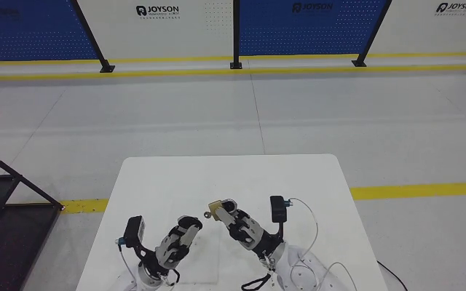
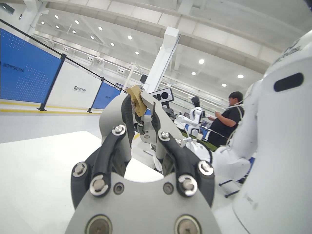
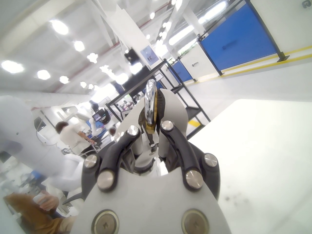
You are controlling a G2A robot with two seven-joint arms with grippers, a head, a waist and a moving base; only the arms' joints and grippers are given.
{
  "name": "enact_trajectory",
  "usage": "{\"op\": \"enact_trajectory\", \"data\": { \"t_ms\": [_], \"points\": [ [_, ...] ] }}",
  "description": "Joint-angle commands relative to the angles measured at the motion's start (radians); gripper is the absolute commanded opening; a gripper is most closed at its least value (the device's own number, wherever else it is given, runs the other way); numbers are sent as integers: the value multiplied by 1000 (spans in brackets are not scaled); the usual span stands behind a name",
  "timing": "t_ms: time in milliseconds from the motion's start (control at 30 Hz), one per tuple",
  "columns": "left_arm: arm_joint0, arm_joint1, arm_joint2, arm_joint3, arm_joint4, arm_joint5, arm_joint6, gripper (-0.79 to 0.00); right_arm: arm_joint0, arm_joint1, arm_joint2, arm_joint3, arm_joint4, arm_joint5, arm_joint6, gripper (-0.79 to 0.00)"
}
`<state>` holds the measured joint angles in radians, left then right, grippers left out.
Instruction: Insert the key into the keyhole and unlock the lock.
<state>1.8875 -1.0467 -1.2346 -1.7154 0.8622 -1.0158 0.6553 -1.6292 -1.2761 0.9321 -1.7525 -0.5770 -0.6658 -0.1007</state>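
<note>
The right gripper's (image 3: pixel 156 96) fingers (image 3: pixel 171 109) are clamping a padlock, the lock (image 3: pixel 149 109). Its chrome shackle is standing up between the fingertips, and its brass body is sitting lower between the pads. The left gripper's (image 2: pixel 135 102) fingers (image 2: pixel 114 114) are partly open and are holding nothing. Most of the key is hidden, so whether its blade is in the keyhole cannot be told. In the left wrist view, the lock is showing as a brass block right at the left fingertips.

From above, both grippers are hovering over the near part of a white table (image 1: pixel 218 174), angled toward each other. The lock is sitting at the tip of the right gripper. The left gripper is pointing at the lock from just beside it. Beyond the table, a pale floor is running back to yellow lines (image 1: pixel 182 73) and blue and white barrier panels (image 1: pixel 306 25).
</note>
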Motion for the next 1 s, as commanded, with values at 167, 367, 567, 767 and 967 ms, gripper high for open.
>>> {"op": "enact_trajectory", "data": {
  "t_ms": [167,367,567,767,967],
  "points": [
    [-24,39,17,-19,-249,4,-243,-610,0,1,0,0,0,1,2,-785],
    [-40,50,25,-18,-341,4,-342,-622,1,2,-1,0,-1,-3,4,-785],
    [-49,55,30,-24,-378,4,-371,-656,0,3,-2,-1,-6,-3,10,-785],
    [-49,59,27,-26,-384,4,-382,-739,-2,4,-3,-5,-17,0,17,-785],
    [-47,60,25,-27,-378,4,-386,-760,-2,5,-6,-5,-22,5,20,-785]
  ]
}}
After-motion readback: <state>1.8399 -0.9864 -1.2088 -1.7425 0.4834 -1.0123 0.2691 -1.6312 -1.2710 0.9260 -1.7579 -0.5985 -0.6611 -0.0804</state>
